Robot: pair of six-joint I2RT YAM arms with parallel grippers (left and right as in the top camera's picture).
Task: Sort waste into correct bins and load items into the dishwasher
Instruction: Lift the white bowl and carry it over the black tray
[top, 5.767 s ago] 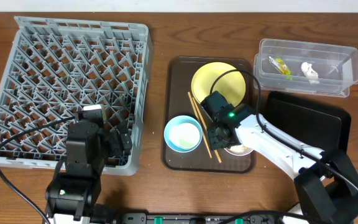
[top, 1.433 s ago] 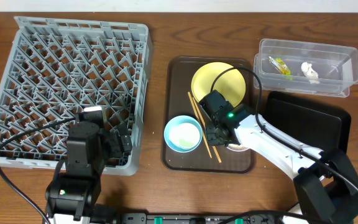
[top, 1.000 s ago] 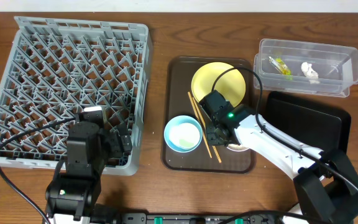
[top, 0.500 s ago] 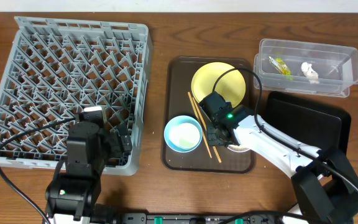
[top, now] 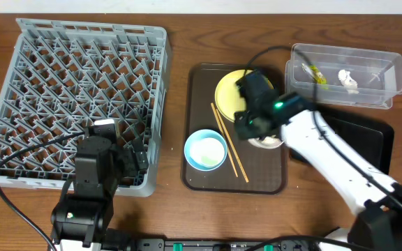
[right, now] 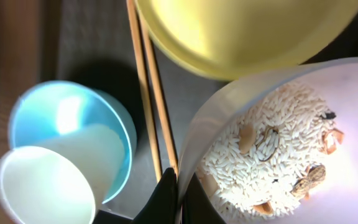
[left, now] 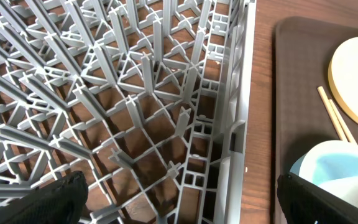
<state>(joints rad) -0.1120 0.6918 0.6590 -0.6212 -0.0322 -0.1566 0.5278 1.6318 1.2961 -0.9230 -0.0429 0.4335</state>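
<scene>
My right gripper (top: 254,134) (right: 180,194) is shut on the rim of the white bowl (top: 271,143) (right: 303,106), one finger inside and one outside. The bowl holds rice-like food scraps (right: 253,155) and hangs over the brown tray beside the yellow plate (top: 230,89) (right: 247,31). The chopsticks (top: 229,145) (right: 143,93) lie between it and the light blue bowl (top: 206,150) (right: 73,121). My left gripper (top: 135,157) (left: 179,214) is open over the grey dishwasher rack's (top: 75,90) (left: 142,93) near right corner. The clear tub (top: 344,75) holds the wrapper (top: 313,72) and paper scrap (top: 347,79).
The dark brown serving tray (top: 201,90) (left: 291,74) carries the plate, blue bowl and chopsticks. The flat black tray (top: 358,125) lies right of it, partly under my right arm. Bare wood shows between the rack and the serving tray.
My right gripper closed on the white bowl's rim, then lifted it off the tray's front and carried it back toward the plate. The left arm has not moved.
</scene>
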